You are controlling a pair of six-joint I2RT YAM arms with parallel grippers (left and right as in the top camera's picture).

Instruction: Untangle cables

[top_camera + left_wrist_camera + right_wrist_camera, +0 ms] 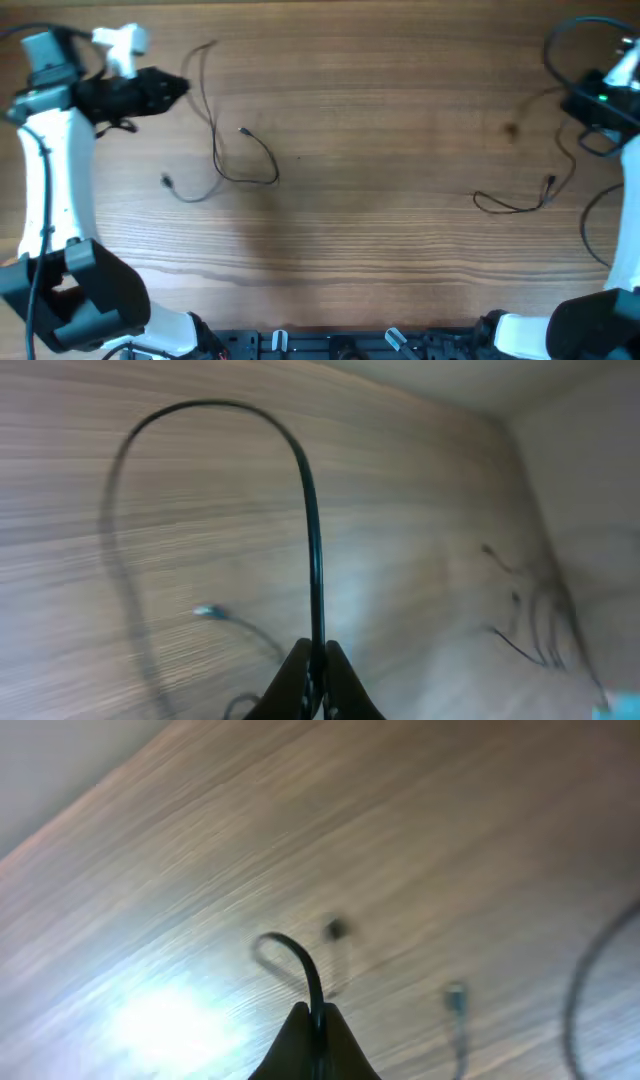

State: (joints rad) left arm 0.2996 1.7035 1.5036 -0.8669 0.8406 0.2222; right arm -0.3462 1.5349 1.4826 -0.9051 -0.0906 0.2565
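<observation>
Two thin black cables lie apart on the wooden table [380,120]. The left cable [217,150] runs down from near my left gripper [180,87], loops, and ends in small plugs. The left wrist view shows my left gripper [318,660] shut on this cable [312,540], which arches up and over; one plug end [203,611] lies on the wood. The right cable [520,207] trails from my right gripper [583,103] down to a plug. The right wrist view shows my right gripper [318,1020] shut on that cable [300,960], with a plug [455,997] beside it.
Thicker black arm cables [565,45] curl at the far right edge. The arm bases [100,300] stand at the front corners. A dark plug end of the right cable hangs right of centre.
</observation>
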